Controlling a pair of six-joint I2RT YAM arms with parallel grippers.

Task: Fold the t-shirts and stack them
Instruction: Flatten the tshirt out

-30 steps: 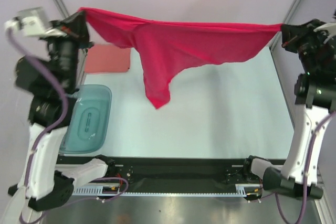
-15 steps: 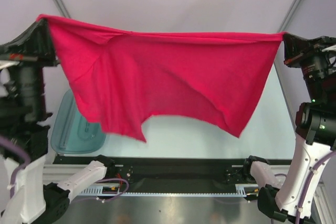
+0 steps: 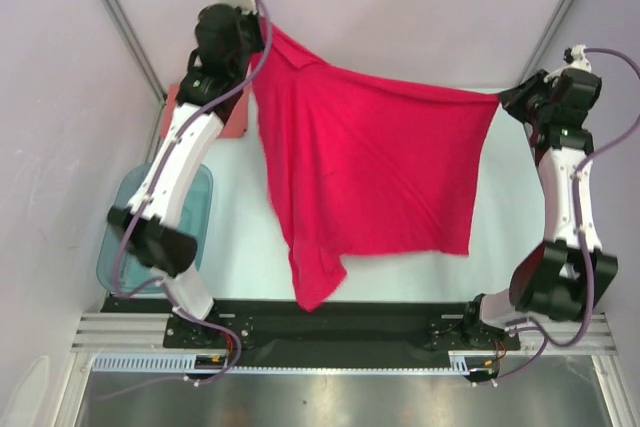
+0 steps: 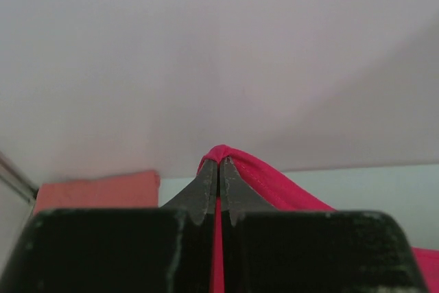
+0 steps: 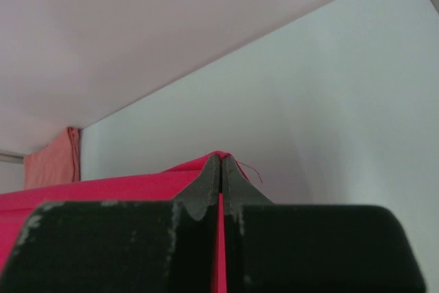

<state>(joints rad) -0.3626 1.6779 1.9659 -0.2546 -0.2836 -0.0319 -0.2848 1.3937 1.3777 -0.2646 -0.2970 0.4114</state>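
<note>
Cloth: the red t-shirt (image 3: 370,167) hangs spread in the air between the two grippers, above the table (image 3: 410,277). The pink t-shirt (image 3: 238,115) lies flat on the table at the far left corner, mostly hidden behind the left arm in the top view; both wrist views show it as a salmon patch on the table at their left side.

Jaws: the left gripper (image 4: 219,162) is pinched closed on a small peak of red cloth, with fabric bunched over its tips. The right gripper (image 5: 221,159) is likewise clamped on a red corner, where a loose thread curls off beside the tip.

Edges: the shirt's top edge runs taut from the left gripper, high at the back left, sloping down to the right gripper at the right. The right edge drops nearly straight from that grip to a square lower corner. The left side hangs longer and narrows to a tail that reaches the black rail at the near edge.

Room: bare table shows to the right of the hanging cloth and in a strip on its left. The teal tub (image 3: 205,187) sits at the left edge, partly under the left arm.

Pose: the left arm is stretched far forward and up. The right arm is raised along the right side, its wrist turned inward.
</note>
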